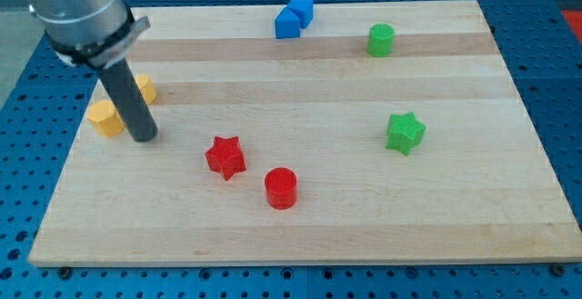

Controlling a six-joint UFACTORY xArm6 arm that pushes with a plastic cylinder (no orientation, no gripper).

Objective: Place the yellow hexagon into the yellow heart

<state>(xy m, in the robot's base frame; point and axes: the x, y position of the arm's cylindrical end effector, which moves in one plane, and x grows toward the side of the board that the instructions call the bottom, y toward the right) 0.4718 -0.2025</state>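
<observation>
My tip (145,137) sits beside two yellow blocks (106,117); shapes are unclear. No gripper here. Next, nudge them together on the tabletop (318,235).

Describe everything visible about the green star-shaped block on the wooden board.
The green star-shaped block is a small, matte, plastic-looking piece with a flat top face and short vertical sides with blunt points. It lies flat on the pale wooden board, toward the view's right, about mid-height. Nothing touches it: the green cylinder sits well above it, and my tip is far off at the view's left.
</observation>
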